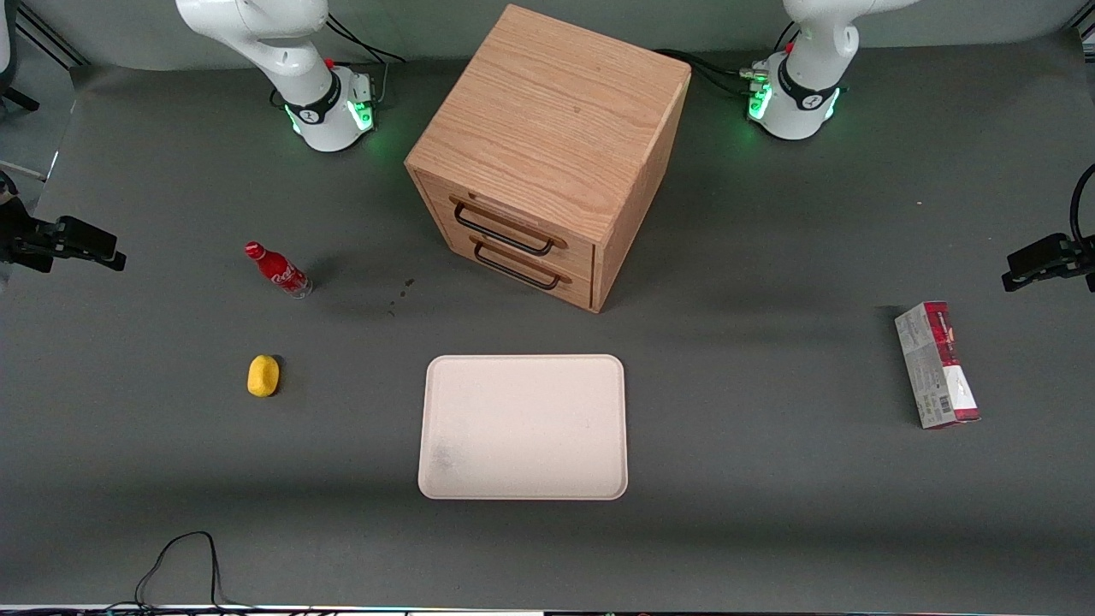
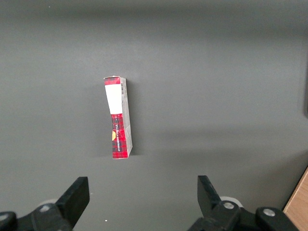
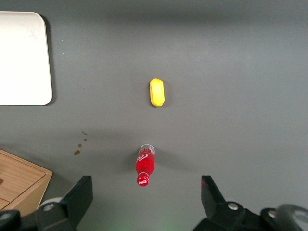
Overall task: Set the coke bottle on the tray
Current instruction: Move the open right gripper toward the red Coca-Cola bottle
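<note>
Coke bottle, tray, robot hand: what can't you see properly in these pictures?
- Coke bottle: whether there is drink inside; too small in the front view and right wrist view.
- Tray: partly cut off by the right wrist view's edge; whole in the front view.
- Gripper: open, high above the bottle; partly out of the front view, and only its fingers show in the wrist view.
- Drawer cabinet: its contents, hidden by closed drawers.

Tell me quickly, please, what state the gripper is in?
Gripper: open, holding nothing, poised above the bottle.
</note>
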You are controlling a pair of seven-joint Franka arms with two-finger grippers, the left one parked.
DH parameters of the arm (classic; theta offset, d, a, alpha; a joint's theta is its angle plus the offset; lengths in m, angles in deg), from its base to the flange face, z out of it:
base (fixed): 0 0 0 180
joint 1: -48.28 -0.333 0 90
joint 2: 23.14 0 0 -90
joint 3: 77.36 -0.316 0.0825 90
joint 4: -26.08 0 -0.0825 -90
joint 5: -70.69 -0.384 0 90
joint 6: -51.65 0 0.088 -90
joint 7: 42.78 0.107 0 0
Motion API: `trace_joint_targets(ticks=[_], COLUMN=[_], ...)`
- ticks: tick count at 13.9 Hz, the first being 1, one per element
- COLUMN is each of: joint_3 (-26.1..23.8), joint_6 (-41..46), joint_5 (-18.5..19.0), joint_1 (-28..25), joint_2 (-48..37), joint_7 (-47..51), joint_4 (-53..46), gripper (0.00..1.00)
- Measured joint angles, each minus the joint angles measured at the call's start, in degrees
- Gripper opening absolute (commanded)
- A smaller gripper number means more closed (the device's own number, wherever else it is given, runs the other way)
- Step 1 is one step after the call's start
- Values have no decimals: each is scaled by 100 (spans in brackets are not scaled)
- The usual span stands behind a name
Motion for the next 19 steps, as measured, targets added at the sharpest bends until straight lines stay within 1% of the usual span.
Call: trace_joint_targets(ticks=[8,11,14,16,19], joint_3=[0,0,1,0,1], joint_6=[107,272,266,219,-95], joint_5=[0,-3,-10,-11,-11], joint_1=[-6,-19,-46,-97,-125], joint_2=[-4,-187,-886,-1585,-2528], joint_7=[-8,-10,-13,-14,-56], joint_4=[-16,107,734,1402,2510], gripper=[100,100,100,100,100])
